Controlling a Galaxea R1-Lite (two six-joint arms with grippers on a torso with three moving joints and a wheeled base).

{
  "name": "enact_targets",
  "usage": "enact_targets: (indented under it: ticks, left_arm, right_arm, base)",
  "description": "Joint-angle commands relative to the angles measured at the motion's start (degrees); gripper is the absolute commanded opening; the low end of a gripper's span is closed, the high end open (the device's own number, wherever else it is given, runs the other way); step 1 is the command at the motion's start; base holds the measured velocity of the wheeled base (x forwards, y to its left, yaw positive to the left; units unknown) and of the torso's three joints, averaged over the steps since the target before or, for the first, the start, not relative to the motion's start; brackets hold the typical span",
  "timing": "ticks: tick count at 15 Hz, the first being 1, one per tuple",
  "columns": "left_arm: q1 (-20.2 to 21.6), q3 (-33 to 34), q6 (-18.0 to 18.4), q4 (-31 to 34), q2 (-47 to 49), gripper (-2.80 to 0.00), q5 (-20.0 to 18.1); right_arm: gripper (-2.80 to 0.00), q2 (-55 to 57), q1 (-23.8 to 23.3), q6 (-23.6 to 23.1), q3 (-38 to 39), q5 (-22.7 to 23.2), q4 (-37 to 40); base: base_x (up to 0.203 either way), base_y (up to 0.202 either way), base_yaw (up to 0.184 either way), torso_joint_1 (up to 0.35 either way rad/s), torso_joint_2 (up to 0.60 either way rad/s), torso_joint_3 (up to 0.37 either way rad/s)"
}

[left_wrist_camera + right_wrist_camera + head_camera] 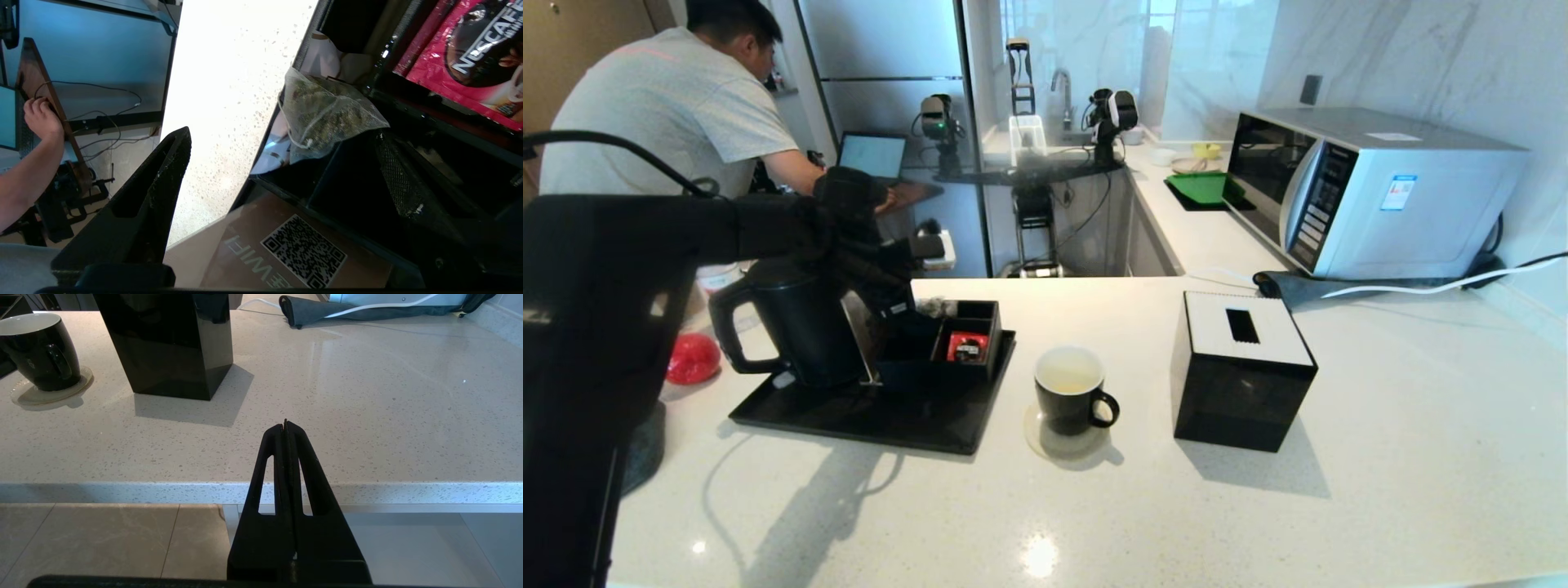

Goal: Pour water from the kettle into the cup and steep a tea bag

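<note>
The red sachet point(461, 61) in the black compartment box point(947, 343) reads "NESCAFE" in white letters, and a brown card point(286, 249) standing upright on the black tray point(866, 416) carries "WIFI" beside a QR code. The left hand point(282, 171) hangs over the far left part of that box with its fingers point(139, 216) spread wide, holding nothing; one finger stands outside the box over the pale speckled worktop point(1176, 506), the other above a dark compartment. Between them, draped on the box's far edge, lies the small grey-green mesh tea bag point(327, 114) with its pale thread, not touched. The tall matte black kettle point(792, 327) stands on the left end of the tray, its loop handle turned left. The small black mug with a white inside point(1072, 400) sits on a clear coaster point(1045, 445) right of the tray, beside a black tissue box point(1241, 367). The right hand point(285, 428) is parked off the worktop's near edge, fingers pressed together and empty.
</note>
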Motion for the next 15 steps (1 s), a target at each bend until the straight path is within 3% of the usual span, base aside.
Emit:
enact_targets:
  ticks: [1, 12, 13, 15]
  left_arm:
    - [-0.07, -1.14, 0.36, -0.22, 1.48, 0.0, -0.06]
    - [-0.03, -1.23, 0.52, -1.37, 1.74, 0.0, -0.06]
    - [-0.07, -1.14, 0.55, -1.37, 1.74, -2.8, -0.06]
    - [-0.07, -1.14, 0.44, -1.28, 1.74, -2.8, -0.06]
  right_arm:
    - [-2.8, 0.07, 0.02, -0.01, 0.02, 0.03, 0.0]
    - [-2.8, 0.07, 0.02, -0.01, 0.02, 0.03, 0.0]
    - [-2.8, 0.07, 0.02, -0.01, 0.02, 0.03, 0.0]
    - [-2.8, 0.07, 0.02, -0.01, 0.02, 0.03, 0.0]
  base:
    - [0.0, 0.0, 0.0, 0.0, 0.0, 0.0]
    - [0.0, 0.0, 0.0, 0.0, 0.0, 0.0]
    - [0.0, 0.0, 0.0, 0.0, 0.0, 0.0]
    - [0.0, 0.0, 0.0, 0.0, 0.0, 0.0]
